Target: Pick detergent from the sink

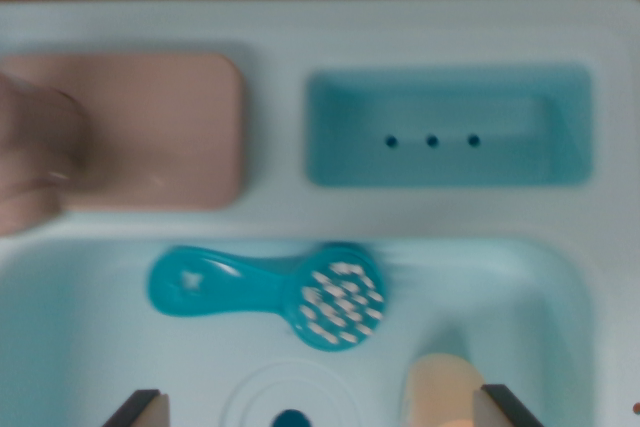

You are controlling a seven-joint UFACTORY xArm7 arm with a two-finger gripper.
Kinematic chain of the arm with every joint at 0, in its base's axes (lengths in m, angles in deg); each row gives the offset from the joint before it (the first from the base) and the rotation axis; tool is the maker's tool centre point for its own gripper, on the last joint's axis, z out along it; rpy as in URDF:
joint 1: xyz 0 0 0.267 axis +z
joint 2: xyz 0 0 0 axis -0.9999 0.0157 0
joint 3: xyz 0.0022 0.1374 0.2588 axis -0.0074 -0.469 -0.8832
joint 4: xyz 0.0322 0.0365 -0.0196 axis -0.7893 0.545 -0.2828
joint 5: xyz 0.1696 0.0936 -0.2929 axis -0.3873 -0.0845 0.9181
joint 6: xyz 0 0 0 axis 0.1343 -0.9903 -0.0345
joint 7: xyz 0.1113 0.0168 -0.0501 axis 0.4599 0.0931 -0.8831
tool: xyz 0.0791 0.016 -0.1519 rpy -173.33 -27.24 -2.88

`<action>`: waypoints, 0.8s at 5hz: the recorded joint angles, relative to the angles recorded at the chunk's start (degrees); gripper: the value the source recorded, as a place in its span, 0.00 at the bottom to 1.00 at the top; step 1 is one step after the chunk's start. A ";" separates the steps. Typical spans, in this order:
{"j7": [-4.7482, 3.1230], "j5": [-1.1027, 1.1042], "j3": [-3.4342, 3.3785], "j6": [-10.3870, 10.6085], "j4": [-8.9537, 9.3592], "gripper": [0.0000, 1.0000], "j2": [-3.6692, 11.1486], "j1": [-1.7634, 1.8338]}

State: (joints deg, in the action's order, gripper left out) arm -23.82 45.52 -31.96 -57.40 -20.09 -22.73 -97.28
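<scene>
**Detergent bottle low in the basin, beside one gripper finger**

Detergent point(440, 387) is taken to be the pale, cream-coloured rounded object at the bottom of the wrist view, lying in the light blue sink point(60, 347). Only its upper end is shown; the rest is cut off by the frame edge, and the picture is blurred, so its full shape cannot be told. It is judged to be a small plastic bottle: light, fairly stiff, smooth and probably slippery where rounded. A hold across the narrower body, not the curved top, would likely be safest.

The gripper point(322, 409) is seen spread wide, with nothing held between its two dark-tipped fingers. The bottle is placed just beside, perhaps touching, the finger on the wrist view's right, well off the midpoint. A shift toward that side is judged necessary before closing.

A teal brush point(270, 295) lies farther up the basin, apart from the bottle. A drain point(290, 417) is seen between the fingers.
</scene>
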 joint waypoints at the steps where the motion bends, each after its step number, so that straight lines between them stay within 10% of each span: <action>1: -0.74 -0.22 0.45 2.23 1.86 0.00 0.46 -0.33; 4: -1.46 -0.42 0.87 4.35 3.64 0.00 0.89 -0.65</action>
State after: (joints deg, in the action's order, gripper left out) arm -25.28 45.09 -31.09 -53.05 -16.45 -21.83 -97.93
